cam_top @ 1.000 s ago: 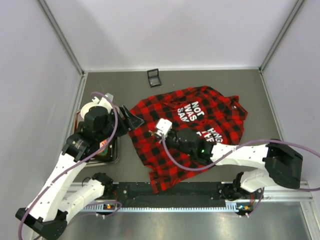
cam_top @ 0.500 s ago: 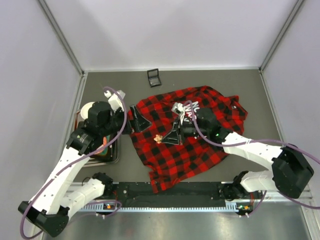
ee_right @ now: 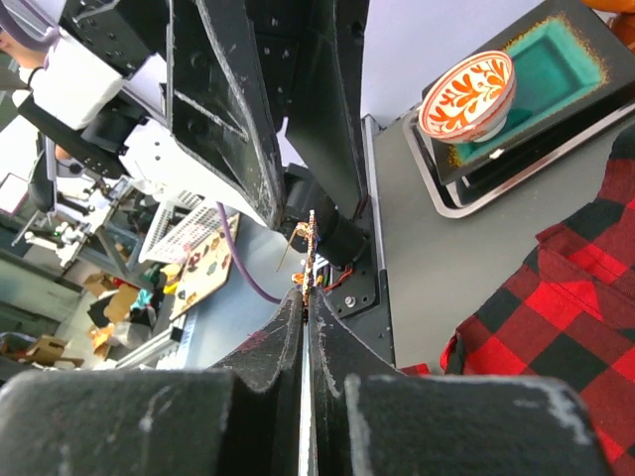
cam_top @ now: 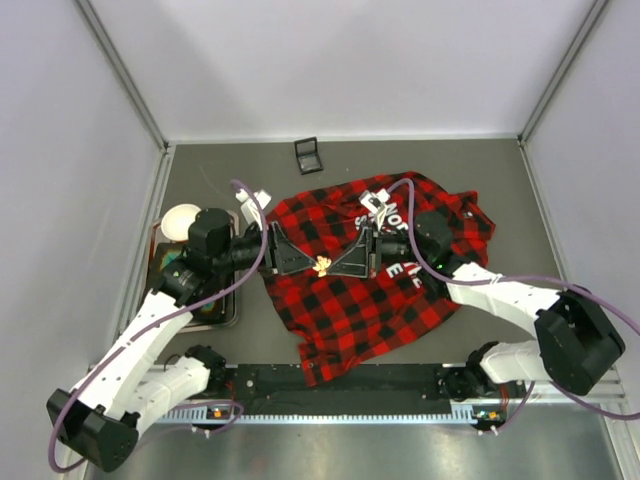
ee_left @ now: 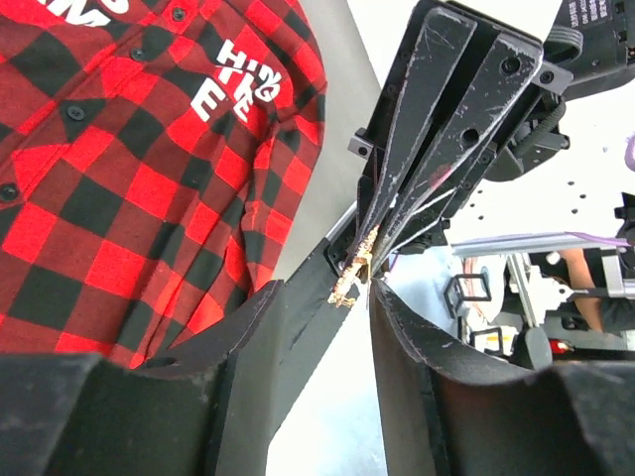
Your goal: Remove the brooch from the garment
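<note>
The garment (cam_top: 385, 285), a red-and-black plaid shirt with white lettering, lies spread on the grey table. Above its left part, my right gripper (cam_top: 337, 266) is shut on the brooch (cam_top: 321, 266), a tiny gold-toned sparkly pin standing out past its tips. My left gripper (cam_top: 304, 264) faces it tip to tip. In the left wrist view the brooch (ee_left: 352, 279) sits at the tips of my left gripper (ee_left: 359, 282), touching one finger, with a gap still showing between the jaws. In the right wrist view the brooch (ee_right: 311, 243) sticks up from my right gripper (ee_right: 309, 296).
A small black square box (cam_top: 309, 155) lies at the back of the table. At the left, a tray (cam_top: 228, 308) holds a white bowl (cam_top: 181, 220) patterned orange inside (ee_right: 466, 96). Side walls enclose the table.
My right gripper lifted the brooch off the shirt and swung to point left. My left gripper moved right to meet it, and its jaws have narrowed around the brooch.
</note>
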Controlling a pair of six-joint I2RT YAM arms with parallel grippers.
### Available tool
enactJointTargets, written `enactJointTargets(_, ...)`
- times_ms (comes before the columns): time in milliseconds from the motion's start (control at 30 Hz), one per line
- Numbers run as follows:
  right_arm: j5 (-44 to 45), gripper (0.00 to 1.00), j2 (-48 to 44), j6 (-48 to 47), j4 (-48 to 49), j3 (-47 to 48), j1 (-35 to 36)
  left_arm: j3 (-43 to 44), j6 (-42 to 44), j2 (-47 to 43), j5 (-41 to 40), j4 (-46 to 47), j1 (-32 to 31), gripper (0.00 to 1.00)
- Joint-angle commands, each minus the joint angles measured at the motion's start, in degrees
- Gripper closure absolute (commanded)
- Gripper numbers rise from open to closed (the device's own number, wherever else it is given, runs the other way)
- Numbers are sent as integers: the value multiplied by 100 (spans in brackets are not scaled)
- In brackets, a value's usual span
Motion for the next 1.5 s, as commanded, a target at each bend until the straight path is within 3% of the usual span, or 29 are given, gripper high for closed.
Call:
enactJointTargets(0,-29,100,121,342,416,166,-86,-236,-352,21,513,947,31,57)
enactJointTargets(133,94,100,157,359,457,289,-77,-105,-247,56,408,782,31,67)
enactJointTargets(333,129,100,183,482,615,298,-86,-114,-335,82,434,808,40,73)
enactJointTargets(767,208,100,201,702,879,237,-77,-491,-756,214,680,1326,58,68)
enactJointTargets(1000,156,100,306,763,958,149,-69,-412,-748,320,654,1379,49,78)
enactJointTargets(1133,164,100,306,807,976,114,-60,-395,-748,434,715,1353,49,96)
enactJointTargets(1167,182,96,297,825,959,114,-60,-334,-661,460,724,1283,58,100)
enactJointTargets(1233,295,78,236,825,862,114,-68,-194,-502,548,672,951,49,100)
enactJointTargets(1367,446,70,148,659,266,219,-69,281,51,680,373,-122,58,100)
enactJointTargets(1467,480,65,104,667,238,263,-77,282,105,654,407,-133,58,100)
